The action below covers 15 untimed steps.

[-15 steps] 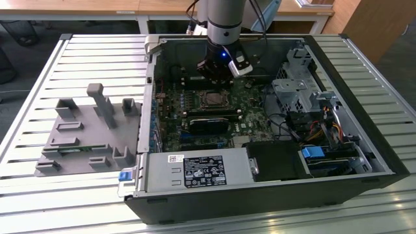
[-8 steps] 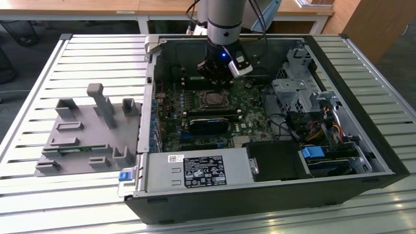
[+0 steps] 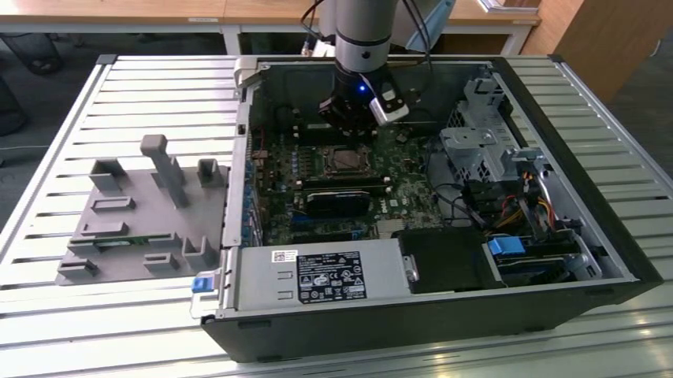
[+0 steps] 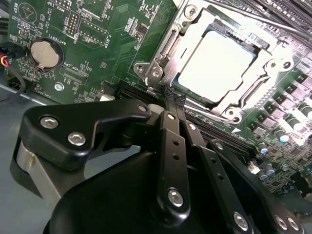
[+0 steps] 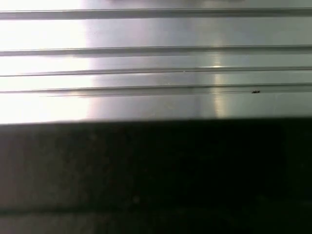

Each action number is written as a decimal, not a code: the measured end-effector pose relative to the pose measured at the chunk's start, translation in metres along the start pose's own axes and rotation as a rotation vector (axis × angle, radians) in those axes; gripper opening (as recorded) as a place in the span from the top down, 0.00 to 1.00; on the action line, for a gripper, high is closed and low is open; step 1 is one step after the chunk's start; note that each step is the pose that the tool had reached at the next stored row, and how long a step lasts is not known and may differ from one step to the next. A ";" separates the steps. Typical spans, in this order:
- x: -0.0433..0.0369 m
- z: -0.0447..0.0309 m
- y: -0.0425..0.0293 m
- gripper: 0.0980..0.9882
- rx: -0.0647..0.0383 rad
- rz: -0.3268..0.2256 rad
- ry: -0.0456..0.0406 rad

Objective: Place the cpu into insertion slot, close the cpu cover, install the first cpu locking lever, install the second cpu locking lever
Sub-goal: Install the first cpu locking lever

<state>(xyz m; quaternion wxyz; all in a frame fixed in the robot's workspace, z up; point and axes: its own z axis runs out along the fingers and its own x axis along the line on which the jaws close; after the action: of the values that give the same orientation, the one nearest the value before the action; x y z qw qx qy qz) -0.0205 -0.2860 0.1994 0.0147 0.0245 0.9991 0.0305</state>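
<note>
Exterior view. You have the arm [image 3: 363, 31] reaching down into the open case [image 3: 421, 331], with the gripper [image 3: 352, 118] low over the board [image 3: 315, 165]. The socket [image 3: 344, 161] lies just beside the gripper, on the side toward the silver-grey power supply [image 3: 331, 277]. Memory sticks [image 3: 336, 189] run along the socket's far side from the gripper. A grey fixture [image 3: 137, 220] sits on the slatted table [image 3: 63, 94], well apart from the socket, outside the case on the exterior view's left.

Second wrist view. The gripper [image 4: 171, 95] has its two fingers pressed together, with nothing visible between them. Their tips are at the socket's edge, close to the hinge corner. The cpu [image 4: 214, 66] sits in the socket [image 4: 229, 114], grey metal top up. The cover [image 4: 168, 46] lies flat around the cpu, framing it. A thin lever [image 4: 253, 19] runs along the socket's far side from the gripper. You cannot tell from here whether it is latched. A coin cell [image 4: 44, 53] sits on the board, well apart from the socket.

First wrist view. You see bright slats [image 5: 156, 58] above a dark band.

Status, as a judgement. The cpu is placed and the cover appears closed. The lever steps look to be the work in hand, with neither confirmed locked.
</note>
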 end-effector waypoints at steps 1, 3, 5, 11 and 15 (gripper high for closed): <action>0.0000 -0.0002 0.0000 0.99 0.000 0.000 0.0002; -0.0001 -0.0005 -0.0001 0.99 0.001 0.000 0.0007; -0.0003 -0.0003 -0.0001 0.99 0.004 0.000 0.0004; -0.0013 0.0013 -0.0003 0.99 0.012 0.000 0.0004; -0.0022 0.0034 -0.0001 0.99 0.012 0.000 0.0004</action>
<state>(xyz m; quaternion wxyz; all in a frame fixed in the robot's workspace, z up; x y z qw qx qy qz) -0.0182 -0.2861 0.1960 0.0144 0.0245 0.9993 0.0242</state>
